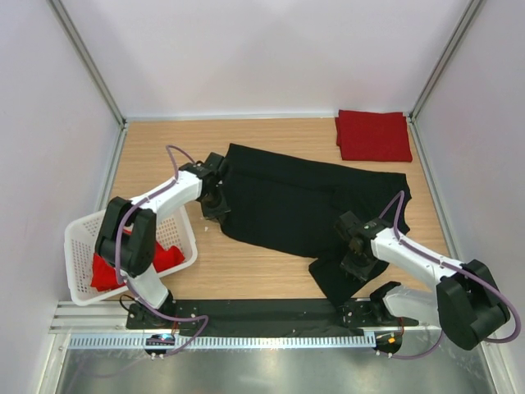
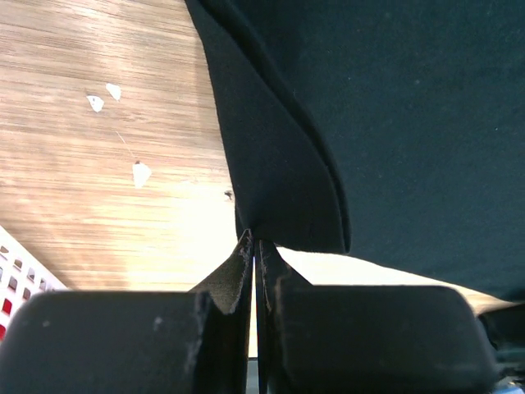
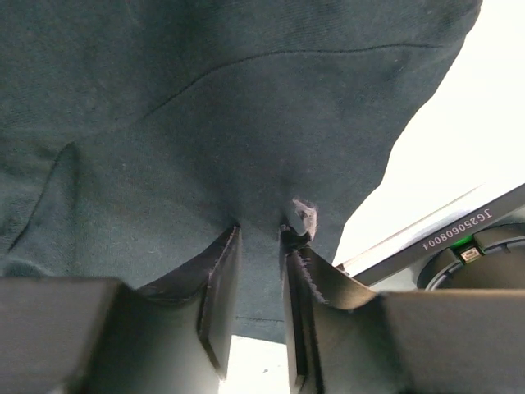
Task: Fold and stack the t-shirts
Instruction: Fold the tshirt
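Since it takes up most of the view from above, the pale wooden table (image 1: 246,277) comes first, and spread across its middle lies the plain black cotton t-shirt (image 1: 303,205), crumpled, with one part trailing toward the near edge on my right. At the near left the white plastic lattice basket (image 1: 74,275) overhangs the table's left edge with a bright red crumpled t-shirt (image 1: 102,275) inside it. In the far right corner sits a bright red t-shirt folded into a flat rectangle (image 1: 373,135), well apart from the black one. My left gripper (image 2: 254,242) is at the black shirt's left edge, its jaws pressed fully together on a folded hem of that cloth, just above the bare wood. My right gripper (image 3: 261,234) is at the shirt's near right part, jaws drawn in to a narrow gap with the black cloth lying flat beneath them. A few small white flecks (image 2: 141,172) lie on the wood beside my left fingers.
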Robot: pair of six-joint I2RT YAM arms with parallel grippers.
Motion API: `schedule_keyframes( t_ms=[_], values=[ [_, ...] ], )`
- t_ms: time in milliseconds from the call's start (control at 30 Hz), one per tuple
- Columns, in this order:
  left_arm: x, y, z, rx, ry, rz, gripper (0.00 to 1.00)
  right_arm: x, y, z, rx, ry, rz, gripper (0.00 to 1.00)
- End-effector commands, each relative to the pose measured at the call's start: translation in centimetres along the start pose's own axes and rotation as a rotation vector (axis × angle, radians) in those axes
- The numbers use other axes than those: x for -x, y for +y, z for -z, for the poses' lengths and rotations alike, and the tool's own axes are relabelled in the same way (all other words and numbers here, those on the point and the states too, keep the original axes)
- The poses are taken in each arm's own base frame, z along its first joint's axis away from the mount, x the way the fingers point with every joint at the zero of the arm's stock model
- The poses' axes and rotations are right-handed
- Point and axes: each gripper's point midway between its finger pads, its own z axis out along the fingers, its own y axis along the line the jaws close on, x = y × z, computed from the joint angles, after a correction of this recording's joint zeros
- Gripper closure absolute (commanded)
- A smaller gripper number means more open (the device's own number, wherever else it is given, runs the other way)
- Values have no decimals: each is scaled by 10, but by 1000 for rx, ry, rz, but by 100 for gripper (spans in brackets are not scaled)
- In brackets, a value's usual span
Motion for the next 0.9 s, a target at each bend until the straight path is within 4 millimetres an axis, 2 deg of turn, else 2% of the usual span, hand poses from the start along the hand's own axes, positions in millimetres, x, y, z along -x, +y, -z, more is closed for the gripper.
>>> schedule_keyframes(
  t_ms=[0, 167, 233, 300, 433, 500, 533, 567, 600, 733, 867],
  values=[
    [8, -4, 13, -58, -29, 25, 100, 9, 14, -9, 30, -40, -25, 68],
    [13, 3, 17, -81, -45, 76, 100, 13, 10, -9, 13, -64, -23, 83],
    [15, 5, 17, -86, -55, 87, 100, 14, 8, -9, 6, -71, -27, 94],
    [15, 6, 17, -87, -50, 89, 100, 15, 6, -9, 5, -77, -24, 98],
    [14, 4, 16, -97, -48, 97, 100, 17, 8, -3, 39, -84, -25, 99],
    [14, 4, 17, -99, -47, 100, 100, 17, 17, 6, 88, -76, -18, 88],
    [13, 3, 18, -102, -49, 98, 100, 18, 20, 9, 106, -74, -16, 77],
    [13, 4, 18, -102, -49, 101, 100, 18, 28, 15, 143, -68, -17, 57],
    [13, 3, 19, -105, -52, 99, 100, 17, 30, 17, 150, -59, -20, 52],
    [12, 5, 20, -101, -53, 101, 100, 10, 38, 21, 169, -8, -12, 48],
    [12, 4, 17, -98, -43, 103, 100, 4, 40, 5, 174, 17, -27, 48]
  ],
)
